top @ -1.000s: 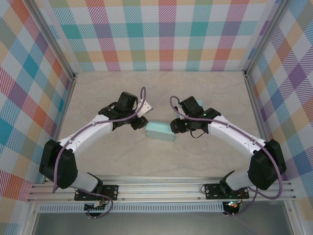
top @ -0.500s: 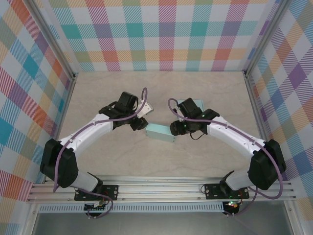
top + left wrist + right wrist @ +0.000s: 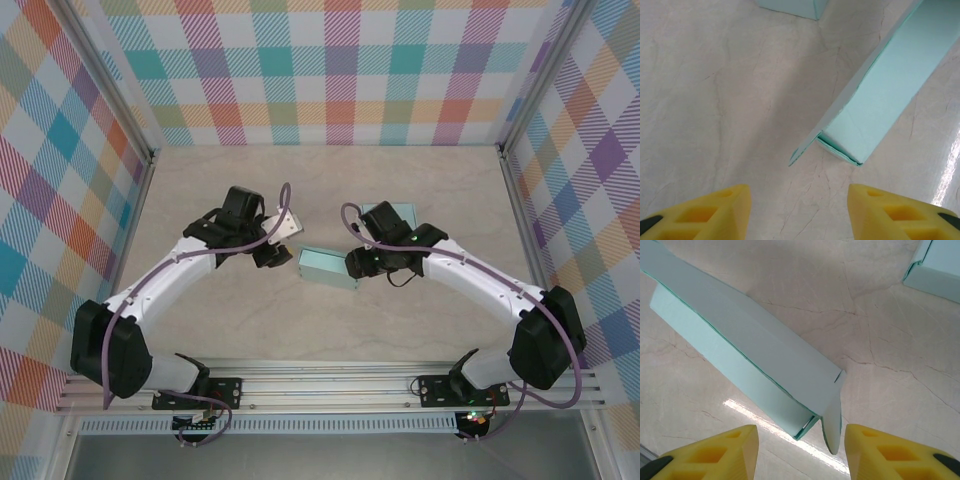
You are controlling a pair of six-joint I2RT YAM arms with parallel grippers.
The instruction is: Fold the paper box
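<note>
From above, the fingertips of both grippers are hard to make out under the dark wrists. The wrist cameras settle it. The left gripper [image 3: 797, 215] is released, its yellow fingers [image 3: 700, 216] spread with only bare table [image 3: 715, 100] between them. The right gripper [image 3: 801, 450] is also spread and grasps nothing. A loose end flap [image 3: 832, 426] of the paper box [image 3: 327, 268] hangs between its fingers, close to the right-hand one; whether they touch I cannot tell.

The paper box is long and mint green. It lies slanted on the table between the two grippers, its left end just ahead of the left gripper and apart from it. A second mint box [image 3: 392, 213] sits farther back, partly covered by the right arm [image 3: 470, 280] and its cable, and both wrist views cut it off at the frame edge. Checked walls [image 3: 340, 70] surround the table.
</note>
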